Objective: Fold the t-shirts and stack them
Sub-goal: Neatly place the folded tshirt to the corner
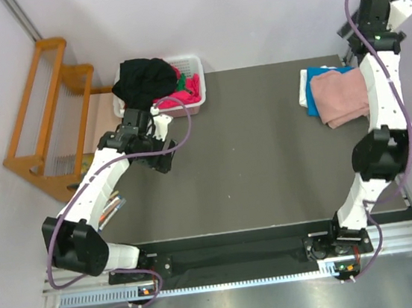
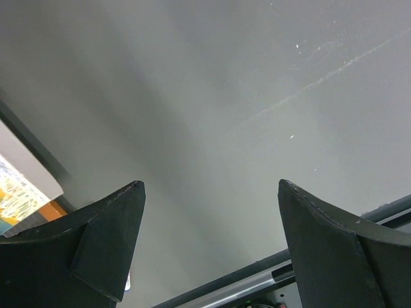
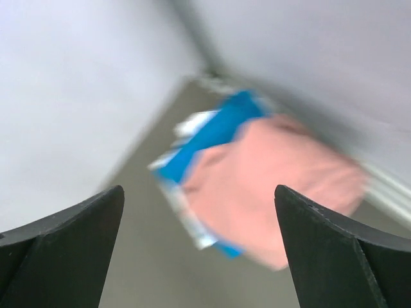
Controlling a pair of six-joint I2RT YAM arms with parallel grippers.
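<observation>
As right gripper (image 3: 199,190) gapes, pink t-shirt (image 3: 276,173) ahead, apart

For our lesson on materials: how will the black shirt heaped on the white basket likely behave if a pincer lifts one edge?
Probably floppy: the black shirt lies crumpled, draped over the basket rim. Lifted, it would likely unfurl and hang. It might drag the magenta shirt beside it.
</observation>
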